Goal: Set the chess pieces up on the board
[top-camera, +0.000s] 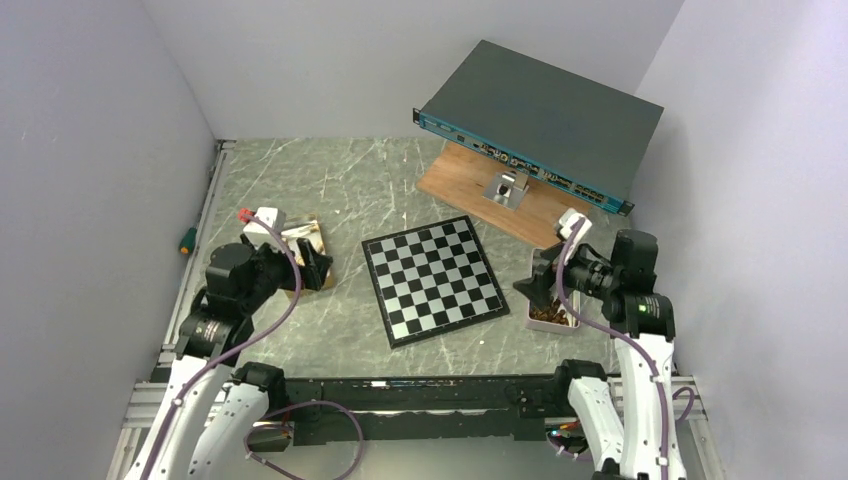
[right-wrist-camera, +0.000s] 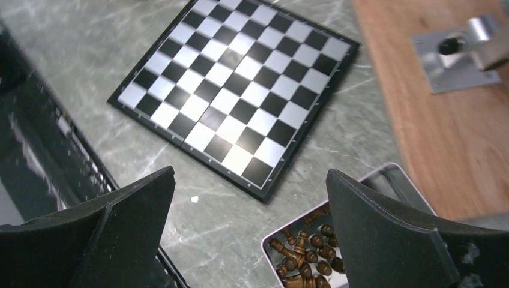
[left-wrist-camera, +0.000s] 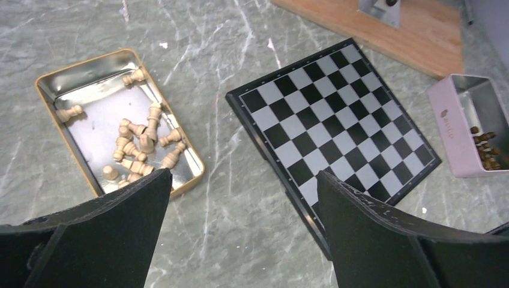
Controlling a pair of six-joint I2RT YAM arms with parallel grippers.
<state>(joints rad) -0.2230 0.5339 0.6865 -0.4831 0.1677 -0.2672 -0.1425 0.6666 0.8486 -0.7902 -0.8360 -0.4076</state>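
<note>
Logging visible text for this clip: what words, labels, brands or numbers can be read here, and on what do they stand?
No text can be read for sure.
On the pink tin: a small logo and a word on its side, too blurred to read.
On the rack unit: markings on the blue front panel, too small to read.
On the board: only tiny pale marks along its border, none legible.

Left hand (left-wrist-camera: 243, 179) and right hand (right-wrist-camera: 249, 175) both tilt downward, jaws spread wide.
</note>
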